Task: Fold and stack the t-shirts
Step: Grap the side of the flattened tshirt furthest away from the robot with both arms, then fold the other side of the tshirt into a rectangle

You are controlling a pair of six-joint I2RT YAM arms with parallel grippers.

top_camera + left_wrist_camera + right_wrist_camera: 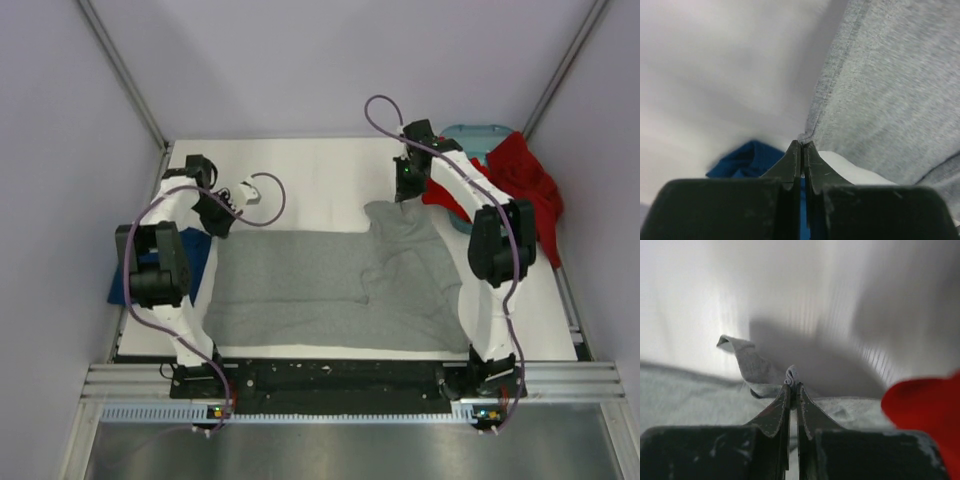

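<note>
A heather grey t-shirt (320,285) lies spread across the white table top. My left gripper (222,228) is shut on its far left corner; the left wrist view shows the hem (812,131) pinched at the fingertips. My right gripper (402,197) is shut on the shirt's far right edge, lifted a little; a bunched fold of grey cloth (792,376) sticks out of the tips. A navy blue shirt (195,255) lies at the left under my left arm and shows in the left wrist view (747,157). Red shirts (525,180) hang over the basket at the far right.
A teal plastic basket (470,133) stands at the back right corner, partly covered by red cloth. Red cloth also shows in the right wrist view (927,410). Light walls enclose the table on three sides. The black rail (340,375) runs along the near edge.
</note>
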